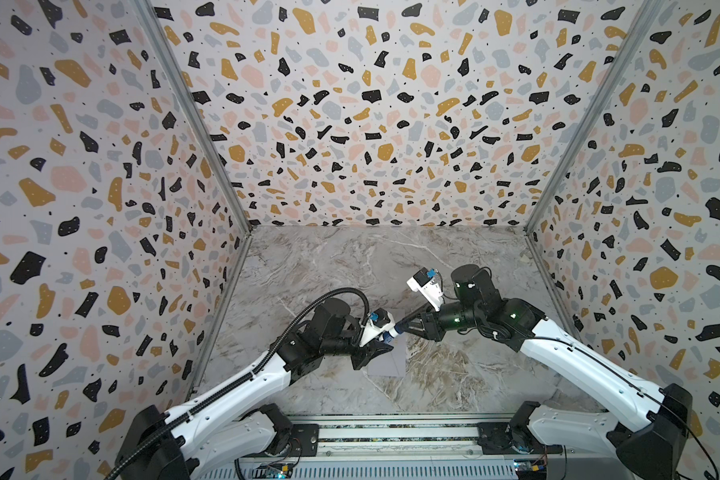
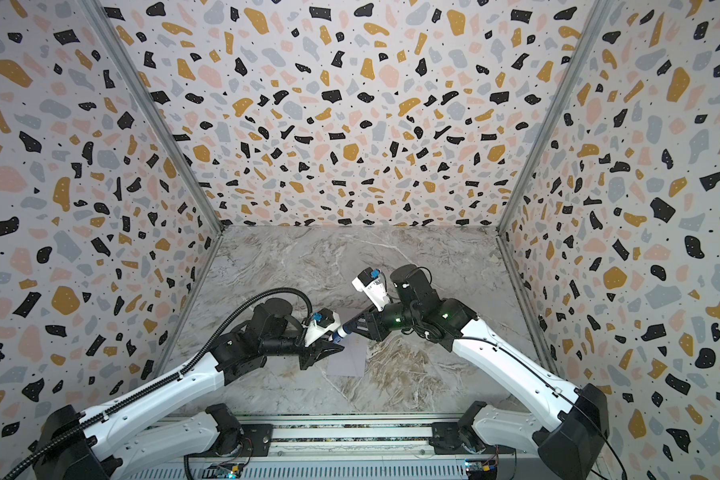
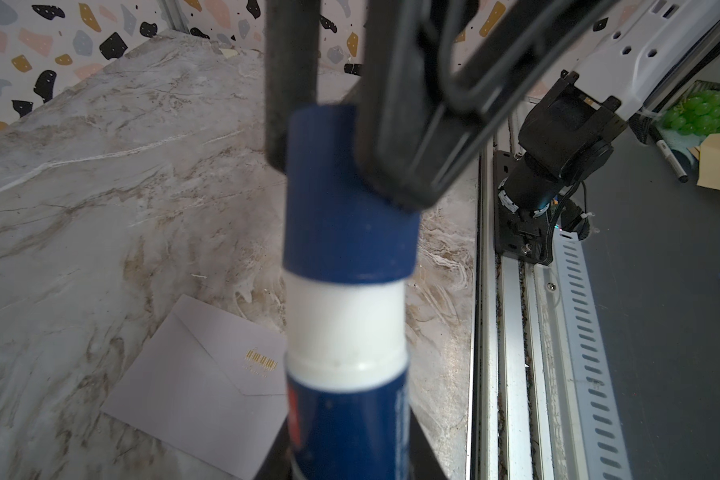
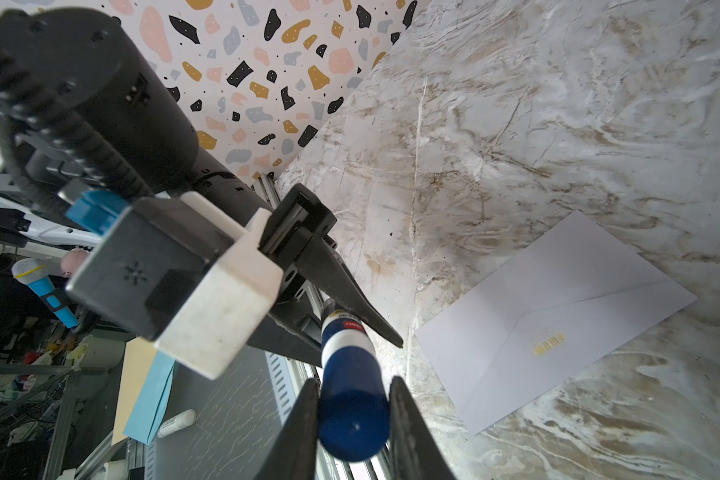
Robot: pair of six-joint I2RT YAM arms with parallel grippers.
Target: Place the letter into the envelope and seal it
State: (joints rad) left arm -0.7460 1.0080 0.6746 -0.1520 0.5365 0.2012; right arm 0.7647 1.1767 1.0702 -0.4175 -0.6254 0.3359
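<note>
Glue stick (image 3: 346,232) pinched: left claw (image 1: 385,343), right claw (image 4: 352,399) (on cap); lavender envelope (image 4: 558,316) flat, flap down.

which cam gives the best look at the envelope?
Right wrist view: the whole envelope shows, with its flap seams and gold mark clear. The left wrist view has it close, but the glue stick covers one end. Both top views show only a small pale patch, partly hidden.

Nothing reads clearly: the gold mark (image 4: 548,345) on the envelope (image 4: 566,291) and the glue stick (image 4: 352,399) label (image 4: 347,323) are too blurred
</note>
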